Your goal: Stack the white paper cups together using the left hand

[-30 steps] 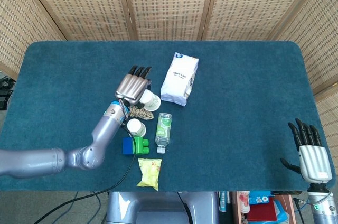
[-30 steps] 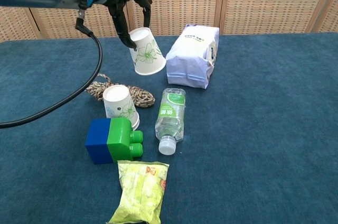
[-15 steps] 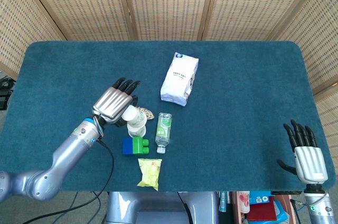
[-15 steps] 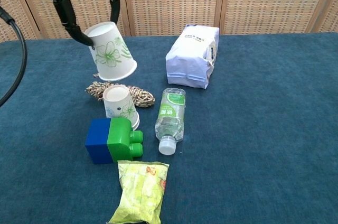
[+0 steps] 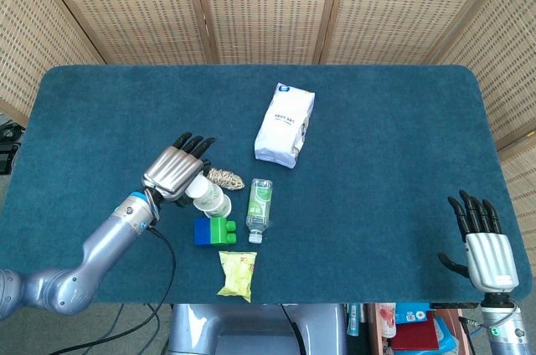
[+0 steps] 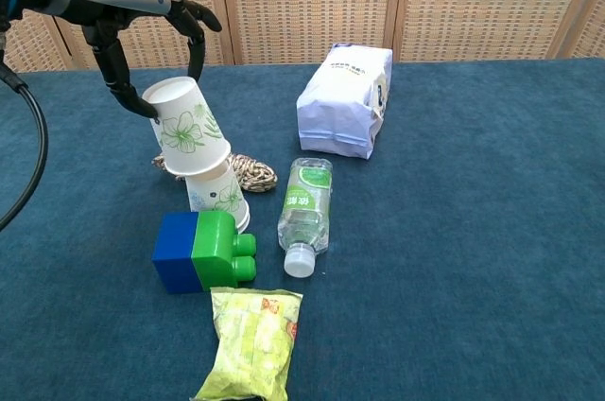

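Note:
My left hand (image 5: 173, 172) (image 6: 142, 42) holds an upside-down white paper cup (image 6: 184, 129) with a green flower print, fingers around its base. The cup's mouth sits tilted over the top of a second upside-down white paper cup (image 6: 219, 197) standing on the blue tabletop beside the blocks. In the head view the held cup (image 5: 199, 188) overlaps the lower cup (image 5: 219, 203). My right hand (image 5: 483, 248) hovers open at the table's near right corner, holding nothing.
A blue and green block (image 6: 200, 250) stands right in front of the cups. A coil of rope (image 6: 250, 170) lies behind them. A clear plastic bottle (image 6: 304, 203) lies to their right, a white bag (image 6: 346, 100) further back, a yellow-green snack packet (image 6: 250, 344) near the front edge.
My left hand has carried the flower cup from near the white bag leftward and down, until its mouth sits over the standing cup. The right hand barely moved.

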`<state>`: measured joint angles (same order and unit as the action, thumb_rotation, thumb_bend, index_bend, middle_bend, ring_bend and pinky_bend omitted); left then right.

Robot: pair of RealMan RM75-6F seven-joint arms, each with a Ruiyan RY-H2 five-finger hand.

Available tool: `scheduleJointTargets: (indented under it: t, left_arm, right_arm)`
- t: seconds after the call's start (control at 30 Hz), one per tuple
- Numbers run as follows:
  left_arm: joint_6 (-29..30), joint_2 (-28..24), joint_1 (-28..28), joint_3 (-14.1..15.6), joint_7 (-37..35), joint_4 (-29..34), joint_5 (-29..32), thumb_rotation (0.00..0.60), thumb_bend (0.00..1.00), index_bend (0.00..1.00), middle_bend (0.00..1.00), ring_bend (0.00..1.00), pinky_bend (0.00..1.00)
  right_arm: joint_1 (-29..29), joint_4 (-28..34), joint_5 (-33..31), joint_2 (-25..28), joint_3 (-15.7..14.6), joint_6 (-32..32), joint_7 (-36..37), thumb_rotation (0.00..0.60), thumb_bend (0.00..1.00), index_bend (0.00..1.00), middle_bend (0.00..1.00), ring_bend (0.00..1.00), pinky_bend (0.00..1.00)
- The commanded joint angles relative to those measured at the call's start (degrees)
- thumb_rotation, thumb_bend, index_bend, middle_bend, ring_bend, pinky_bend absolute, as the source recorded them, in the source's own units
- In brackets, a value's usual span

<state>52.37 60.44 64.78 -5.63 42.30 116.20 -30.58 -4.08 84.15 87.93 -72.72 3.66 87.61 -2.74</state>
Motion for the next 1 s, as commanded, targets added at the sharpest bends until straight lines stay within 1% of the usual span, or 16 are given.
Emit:
scheduleJointTargets:
  t: [0.03, 0.3, 0.47, 0.57, 0.63, 0.7, 0.9, 1.0]
  left_arm:
    - [0.21, 1.48, 0.43, 0.38, -0.57, -1.09, -0.19, 0.6, 0.24, 0.57, 0.0, 0.0, 0.0]
    - [1.0, 3.71, 1.72, 1.83, 0.76, -2.58, 0.16, 0.6, 0.24, 0.57, 0.0, 0.0, 0.0]
    - [2.42, 5.96, 2.26, 2.77, 1.68, -3.87, 1.16, 0.6, 0.24, 0.5, 0.0, 0.0, 0.0]
    - [2.81, 7.6, 2.53, 3.68, 2.53, -5.25, 2.01, 0.6, 0.24, 0.42, 0.0, 0.0, 0.0]
    - [3.19, 8.54, 2.56, 3.95, 2.67, -5.88, 2.35, 0.6, 0.24, 0.32, 0.0, 0.0, 0.0]
    - [3.49, 9.21, 2.46, 4.1, 2.52, -6.44, 2.48, 0.6, 0.24, 0.26, 0.0, 0.0, 0.0]
    - [4.65, 9.43, 1.09, 3.8, 0.16, -6.77, 1.15, 0.6, 0.24, 0.16, 0.0, 0.0, 0.0]
    - [6.33, 8.44, -1.32, 2.81, -3.91, -5.26, -2.3, 0.6, 0.24, 0.14, 0.0, 0.0, 0.0]
  right_arm:
    - [-0.02, -0.03, 0.0, 0.01, 0.0, -0.04, 0.1, 0.6, 0.05, 0.0, 0.0, 0.0, 0.0]
    - [0.12, 0.02, -0.09, 0.18, 0.13, 0.24, 0.35, 0.6, 0.05, 0.0, 0.0, 0.0, 0.0]
    - [0.2, 0.14, 0.07, 0.28, 0.16, 0.51, 0.45, 0.6, 0.05, 0.0, 0.0, 0.0, 0.0]
    - [0.27, 0.22, 0.07, 0.35, 0.18, 0.65, 0.45, 0.6, 0.05, 0.0, 0.0, 0.0, 0.0]
    - [0.3, 0.24, 0.07, 0.41, 0.21, 0.74, 0.49, 0.6, 0.05, 0.0, 0.0, 0.0, 0.0]
    - [0.33, 0.26, 0.01, 0.44, 0.24, 0.75, 0.52, 0.6, 0.05, 0.0, 0.0, 0.0, 0.0]
    - [0.34, 0.3, -0.18, 0.5, 0.25, 0.56, 0.47, 0.6, 0.05, 0.0, 0.0, 0.0, 0.0]
    - [0.29, 0.34, -0.25, 0.51, 0.23, 0.36, 0.37, 0.6, 0.05, 0.0, 0.0, 0.0, 0.0]
